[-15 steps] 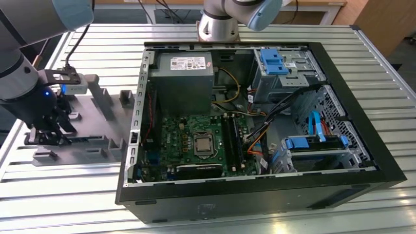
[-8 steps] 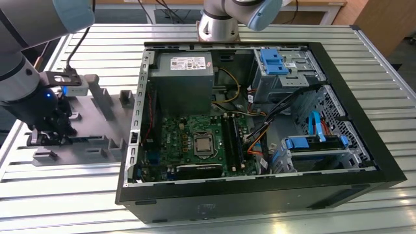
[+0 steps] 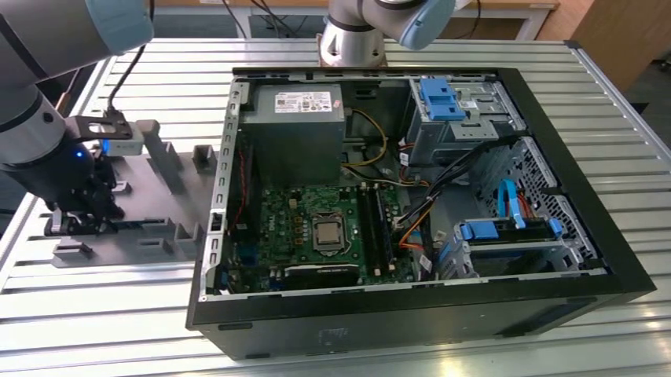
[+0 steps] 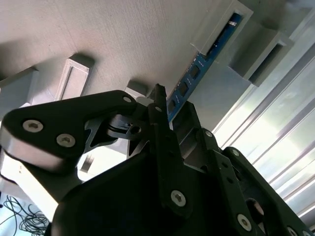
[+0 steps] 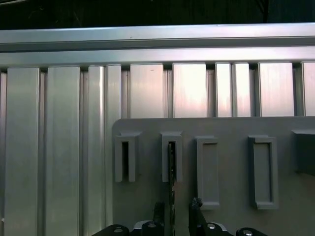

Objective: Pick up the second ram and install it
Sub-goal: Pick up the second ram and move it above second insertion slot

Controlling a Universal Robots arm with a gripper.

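Slatted aluminium table (image 3: 188,55) under everything. Open computer case (image 3: 419,322) well apart from fingers (image 5: 196,206). Grey holder tray (image 5: 231,128) directly beneath fingers. Black gripper (image 5: 177,210) low over tray. Thin second ram (image 5: 171,164) on edge in tray slot, running between fingers. Fingers spread, gap visible each side of ram, not clamping.

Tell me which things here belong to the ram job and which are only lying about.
Job: thin blue ram strip with black chips; black gripper open around it; grey plastic holder tray; long black motherboard slots.
Lying about: grey metal power-supply box; blue plastic drive bracket.
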